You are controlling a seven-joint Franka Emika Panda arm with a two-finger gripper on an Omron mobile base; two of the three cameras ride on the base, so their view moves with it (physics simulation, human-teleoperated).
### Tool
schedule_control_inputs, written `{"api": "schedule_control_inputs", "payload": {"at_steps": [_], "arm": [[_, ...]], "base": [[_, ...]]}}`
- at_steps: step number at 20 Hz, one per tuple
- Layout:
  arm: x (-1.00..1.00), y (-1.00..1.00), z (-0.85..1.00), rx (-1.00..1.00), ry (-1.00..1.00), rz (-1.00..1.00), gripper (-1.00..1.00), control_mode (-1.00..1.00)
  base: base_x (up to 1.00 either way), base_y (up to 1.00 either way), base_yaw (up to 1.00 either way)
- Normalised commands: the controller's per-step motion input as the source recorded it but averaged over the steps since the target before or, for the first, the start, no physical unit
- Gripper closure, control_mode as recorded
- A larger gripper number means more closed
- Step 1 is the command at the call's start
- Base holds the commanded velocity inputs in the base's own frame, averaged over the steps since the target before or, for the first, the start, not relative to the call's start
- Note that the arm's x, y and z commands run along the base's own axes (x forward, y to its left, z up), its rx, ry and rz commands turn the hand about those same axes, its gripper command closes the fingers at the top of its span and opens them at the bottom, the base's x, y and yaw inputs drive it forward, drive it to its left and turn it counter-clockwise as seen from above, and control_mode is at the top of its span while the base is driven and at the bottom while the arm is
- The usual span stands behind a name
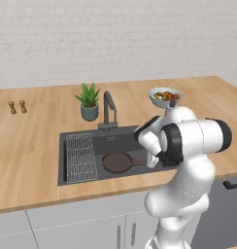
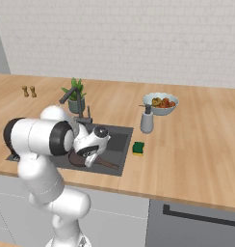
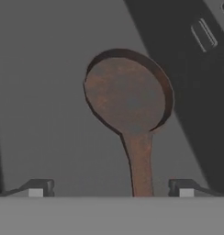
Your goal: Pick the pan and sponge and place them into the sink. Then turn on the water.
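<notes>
Pan (image 1: 116,161) and rack (image 1: 81,157) crowding sink (image 1: 62,160)

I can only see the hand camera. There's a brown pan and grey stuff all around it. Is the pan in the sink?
Observer: Yes. From the base cameras, the pan lies flat on the floor of the sink, next to the wire rack.
Operator: Where's the sponge? I can't find it!
Observer: The sponge sits on the wooden counter, just beside the sink's edge, not in it.
Operator: Is water coming out?
Observer: No stream shows under the tap. The gripper is open over the pan's handle.
</notes>
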Motion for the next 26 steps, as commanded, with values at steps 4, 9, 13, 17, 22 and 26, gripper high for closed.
{"api": "schedule_control_inputs", "payload": {"at_steps": [4, 9, 13, 17, 22, 26], "arm": [[0.00, 0.00, 1.00, 0.00, 0.10, 0.00, -1.00, -1.00], [-0.04, -0.10, 1.00, 0.00, 0.16, -0.03, -1.00, -1.00], [-0.19, -0.24, 1.00, 0.00, 0.14, -0.18, -1.00, -1.00], [-0.36, -0.28, 0.69, 0.00, 0.11, -0.47, -1.00, -1.00], [-0.35, -0.26, 0.40, 0.00, 0.05, -0.54, -1.00, -1.00], [-0.26, -0.37, 0.02, 0.02, 0.00, -0.61, -1.00, -1.00]], "base": [[0.00, 0.00, 0.00], [0.00, 0.00, 0.00], [0.00, 0.00, 0.00], [0.00, 0.00, 0.00], [0.00, 0.00, 0.00], [0.00, 0.00, 0.00]]}}
